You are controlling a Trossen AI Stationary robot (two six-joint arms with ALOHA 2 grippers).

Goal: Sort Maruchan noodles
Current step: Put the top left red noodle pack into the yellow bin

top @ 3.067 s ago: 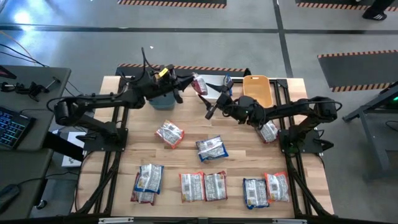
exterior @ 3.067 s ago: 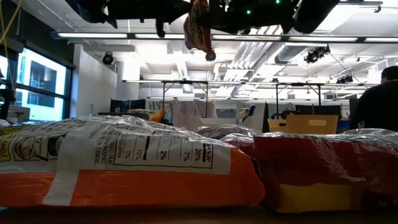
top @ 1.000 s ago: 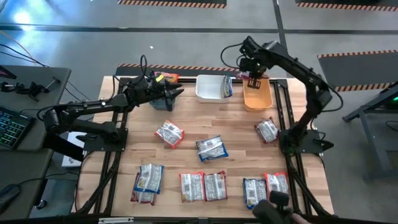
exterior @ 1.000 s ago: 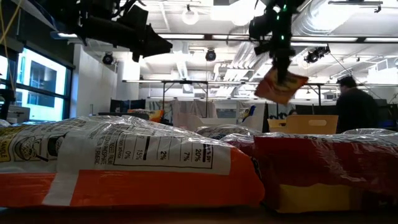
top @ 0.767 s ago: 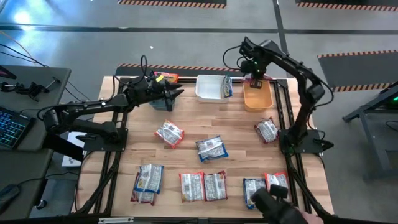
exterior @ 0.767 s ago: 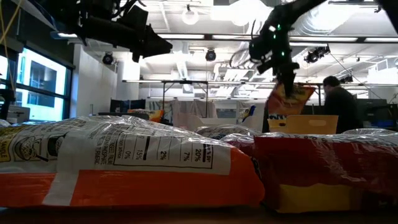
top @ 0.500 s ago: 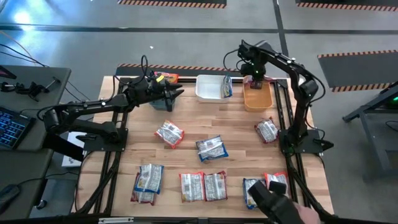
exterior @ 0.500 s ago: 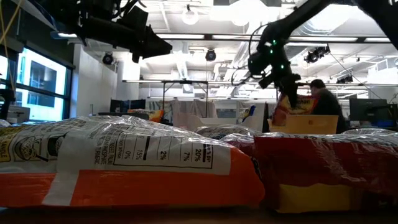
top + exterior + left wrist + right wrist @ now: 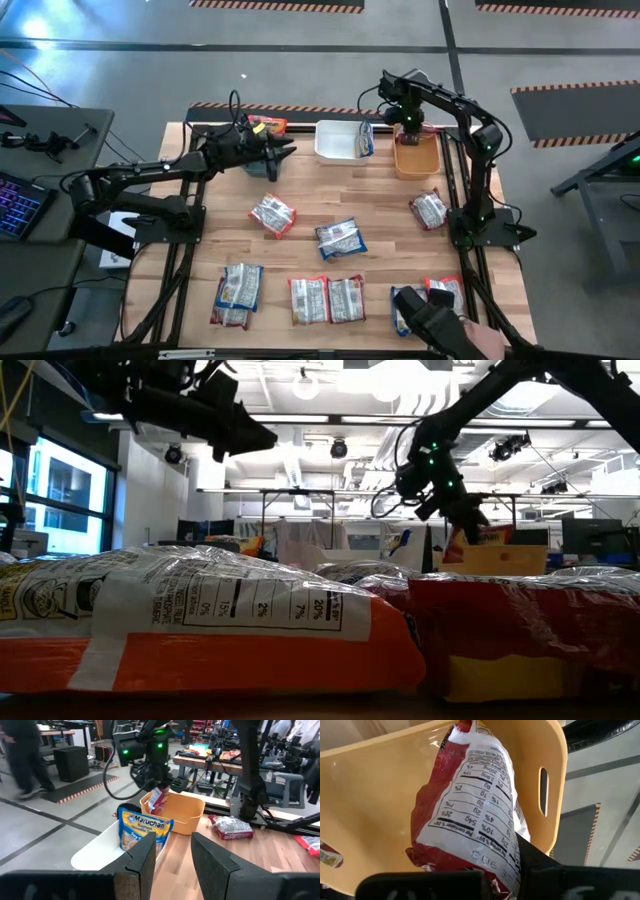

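My right gripper [image 9: 409, 124] is shut on a red Maruchan packet [image 9: 470, 795] and holds it upright inside the orange bin [image 9: 418, 160] at the table's back right. The same packet [image 9: 157, 800] shows, small, in the left wrist view. A blue packet [image 9: 142, 827] stands in the white bin [image 9: 335, 140]. My left gripper [image 9: 276, 153] hovers open and empty to the left of the white bin. Several packets lie on the table, among them one [image 9: 272, 213] left of centre, one [image 9: 340, 238] at the centre and one [image 9: 430, 210] on the right.
A row of packets [image 9: 328, 298] lies along the front edge. A person's hand [image 9: 440, 328] reaches over the front right corner beside two packets. In the low view an orange packet [image 9: 200, 625] and a red one [image 9: 520, 630] fill the foreground.
My right gripper has come down and back with the red packet, lowering it into the orange bin. The person's hand has come in over the front edge. The left arm has come down and opened its gripper.
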